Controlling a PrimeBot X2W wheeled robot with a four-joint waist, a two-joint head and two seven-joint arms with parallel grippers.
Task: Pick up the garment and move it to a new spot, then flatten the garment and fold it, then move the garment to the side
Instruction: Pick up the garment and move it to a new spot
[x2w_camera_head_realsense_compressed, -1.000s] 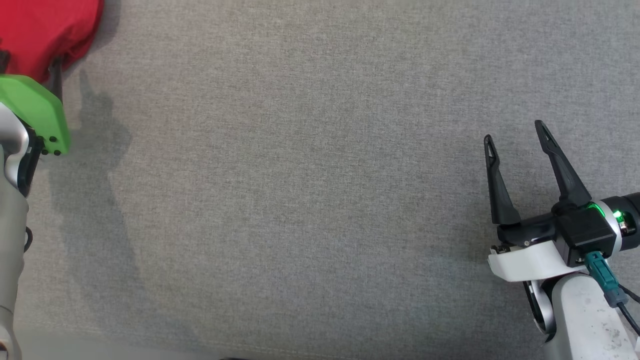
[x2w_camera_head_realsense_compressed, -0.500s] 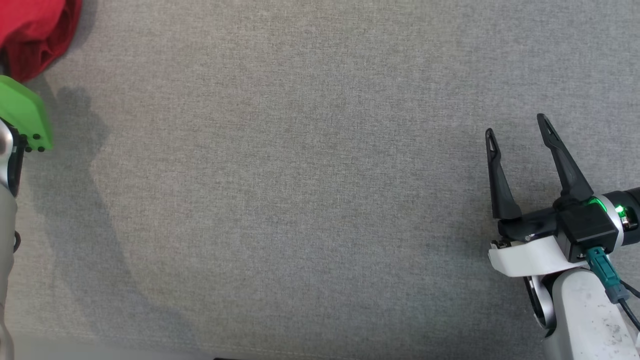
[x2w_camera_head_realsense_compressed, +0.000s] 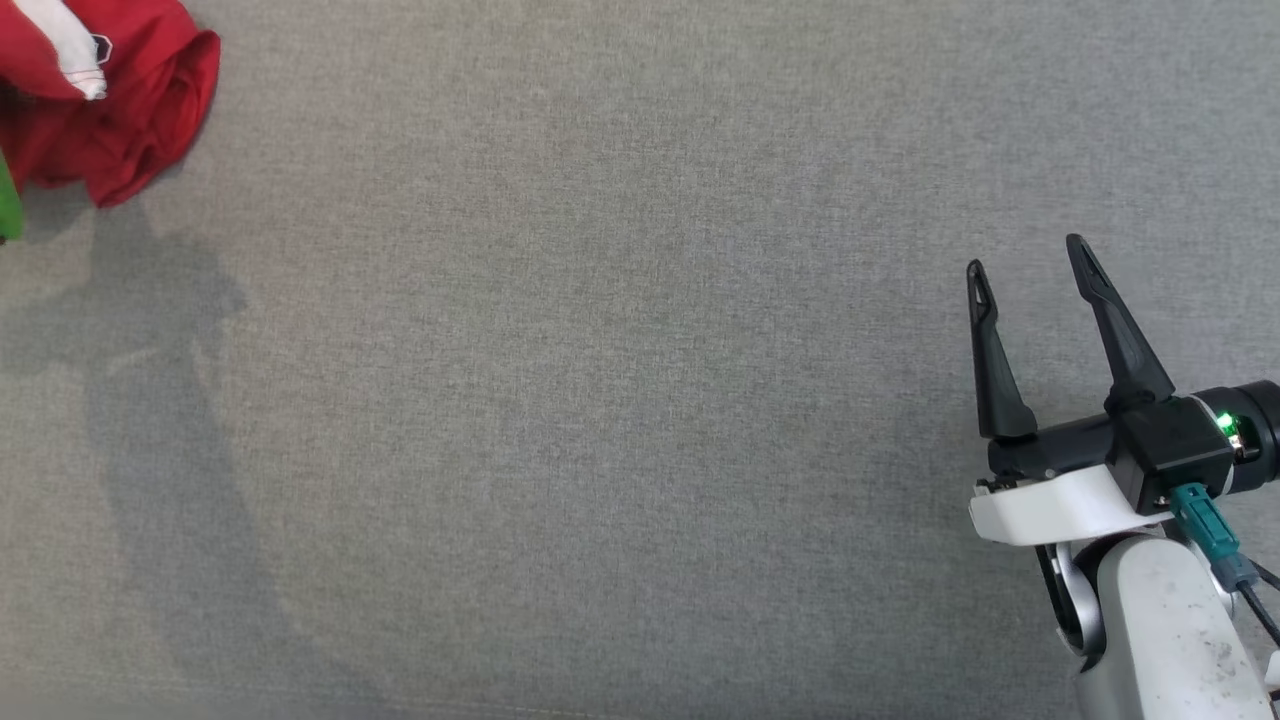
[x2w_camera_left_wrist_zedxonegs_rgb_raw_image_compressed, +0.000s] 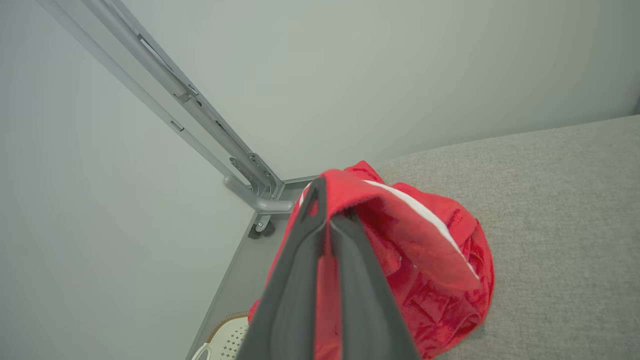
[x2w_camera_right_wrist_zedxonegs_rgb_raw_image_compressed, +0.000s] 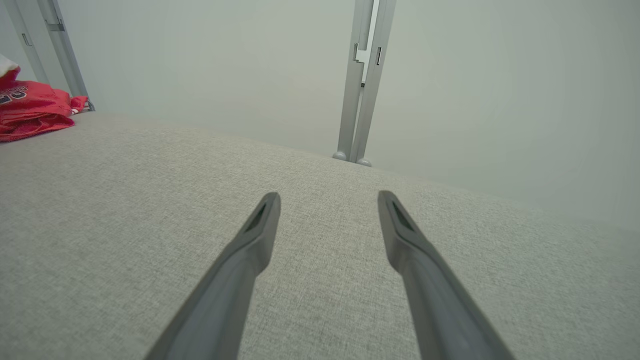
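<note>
In the head view, the red garment (x2w_camera_head_realsense_compressed: 110, 110) sat bunched at the far left corner of the grey worktop (x2w_camera_head_realsense_compressed: 600, 400), a white stripe showing on its top. The right end effector (x2w_camera_head_realsense_compressed: 1027, 256) hovered over the worktop's right side, its two dark fingers spread wide and holding nothing.

In the left wrist view, the left end effector (x2w_camera_left_wrist_zedxonegs_rgb_raw_image_compressed: 324, 210) was clamped on a fold of the garment at the worktop's left edge, red cloth pinched between its fingers.

In the right wrist view, the spread fingers pointed across the bare worktop; the garment lay at its far left corner.
</note>
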